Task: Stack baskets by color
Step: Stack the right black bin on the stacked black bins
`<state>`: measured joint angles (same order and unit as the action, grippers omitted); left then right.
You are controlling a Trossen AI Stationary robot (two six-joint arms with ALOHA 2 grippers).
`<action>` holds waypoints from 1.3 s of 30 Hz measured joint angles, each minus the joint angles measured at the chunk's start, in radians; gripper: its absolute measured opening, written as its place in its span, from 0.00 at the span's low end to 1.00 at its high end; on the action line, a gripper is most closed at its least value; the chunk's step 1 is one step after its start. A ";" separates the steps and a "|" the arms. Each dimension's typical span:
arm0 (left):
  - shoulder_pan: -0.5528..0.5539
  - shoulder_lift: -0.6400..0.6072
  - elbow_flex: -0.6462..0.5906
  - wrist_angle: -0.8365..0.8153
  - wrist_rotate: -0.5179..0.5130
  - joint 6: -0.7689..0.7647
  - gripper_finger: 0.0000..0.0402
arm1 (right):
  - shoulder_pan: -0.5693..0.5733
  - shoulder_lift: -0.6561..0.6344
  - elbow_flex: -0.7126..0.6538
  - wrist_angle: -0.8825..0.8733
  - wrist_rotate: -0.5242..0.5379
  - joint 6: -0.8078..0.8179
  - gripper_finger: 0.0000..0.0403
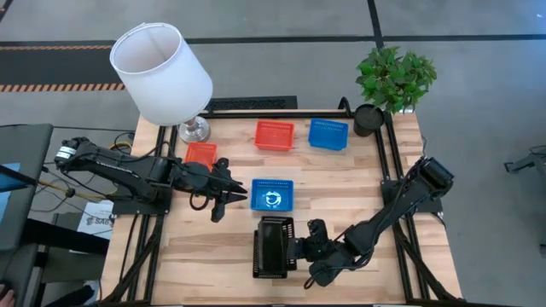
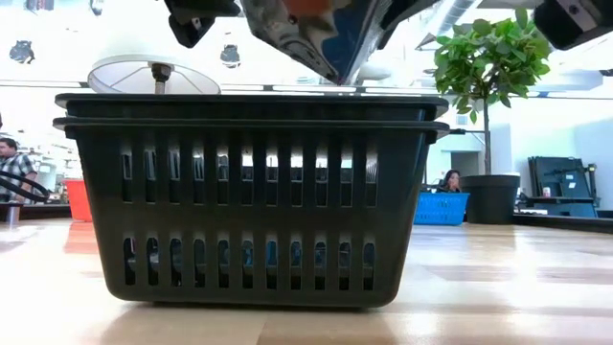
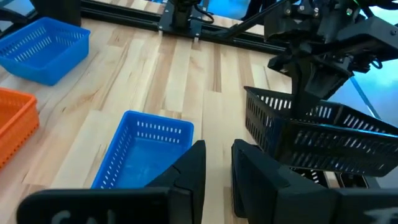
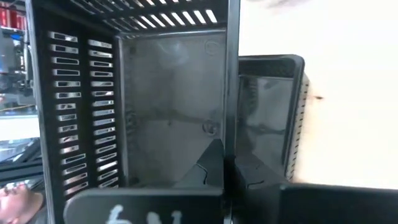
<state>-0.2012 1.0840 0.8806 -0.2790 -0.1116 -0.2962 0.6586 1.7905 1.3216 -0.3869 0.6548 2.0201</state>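
Observation:
Two black baskets (image 1: 273,247) sit one inside the other at the table's near middle, their two rims (image 2: 249,113) showing in the low view. My right gripper (image 1: 300,249) is shut on the right-hand wall of a third one, held tilted above them. A blue basket (image 1: 273,194) lies on the table just beyond them, with my left gripper (image 1: 223,193) hovering left of it, open and with nothing between its fingers (image 3: 189,171). Farther back rest two red-orange baskets (image 1: 275,135) (image 1: 201,153) and a second blue basket (image 1: 328,134). My right gripper has the raised black basket by its right-hand wall (image 4: 231,112), with one finger (image 4: 208,165) inside the basket and the other outside. The fingers come slanting down from the table's right. The low view shows the pair standing level on the table.
A white lampshade (image 1: 162,72) on a metal foot stands at the far left corner. A potted plant (image 1: 394,81) stands at the far right corner. Black frame rails (image 1: 388,170) run along the table's sides. Bare wood lies at the near left.

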 joint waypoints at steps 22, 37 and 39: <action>0.000 0.000 0.000 -0.003 0.000 0.019 0.18 | -0.037 0.095 0.003 0.062 -0.120 0.053 0.03; 0.000 0.000 0.000 -0.003 0.014 0.023 0.18 | -0.036 0.149 0.020 0.057 -0.102 0.070 0.14; 0.000 0.000 0.000 -0.003 0.018 0.028 0.18 | -0.036 0.149 0.020 0.061 -0.102 0.075 0.16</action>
<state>-0.2013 1.0843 0.8806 -0.2821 -0.0932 -0.2681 0.6231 1.9396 1.3415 -0.3260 0.5525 2.0947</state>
